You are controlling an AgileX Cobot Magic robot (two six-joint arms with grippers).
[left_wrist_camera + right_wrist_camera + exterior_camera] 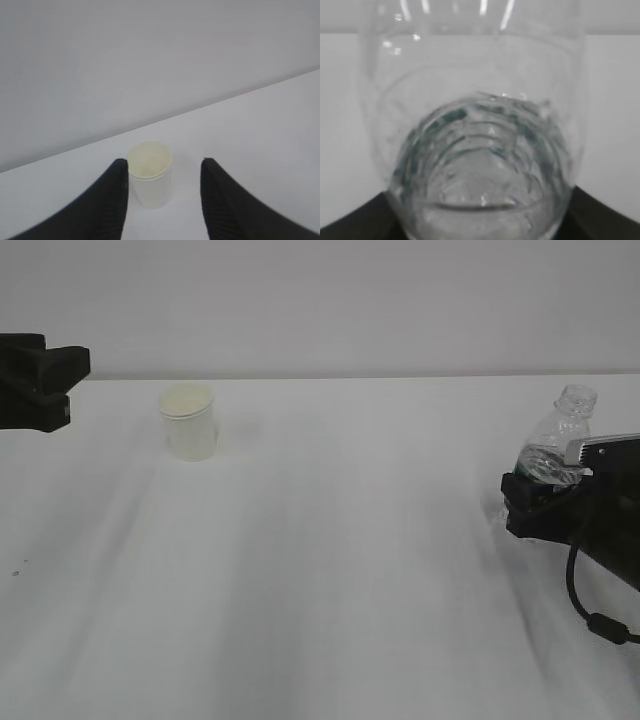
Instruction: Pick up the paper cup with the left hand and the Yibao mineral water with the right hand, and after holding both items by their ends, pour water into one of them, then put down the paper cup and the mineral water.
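Note:
The paper cup (pixel 188 420) stands upright on the white table, back left, its cream inside showing. My left gripper (pixel 45 380) hovers at the far left, well apart from it. In the left wrist view the cup (pixel 149 172) sits just beyond the black fingers (pixel 107 205), and the left gripper (pixel 162 167) is open with nothing in it. The Yibao mineral water (pixel 558 445), clear and capless with a dark green band, leans slightly at the right. My right gripper (pixel 540 502) is shut on its lower body. In the right wrist view the bottle (pixel 480 150) fills the frame above the right gripper (pixel 480 222).
The white table (pixel 330 580) runs back to a pale wall. A black cable (pixel 585 600) hangs from the right arm near the right edge. A few small dark specks (pixel 18 568) lie at the front left.

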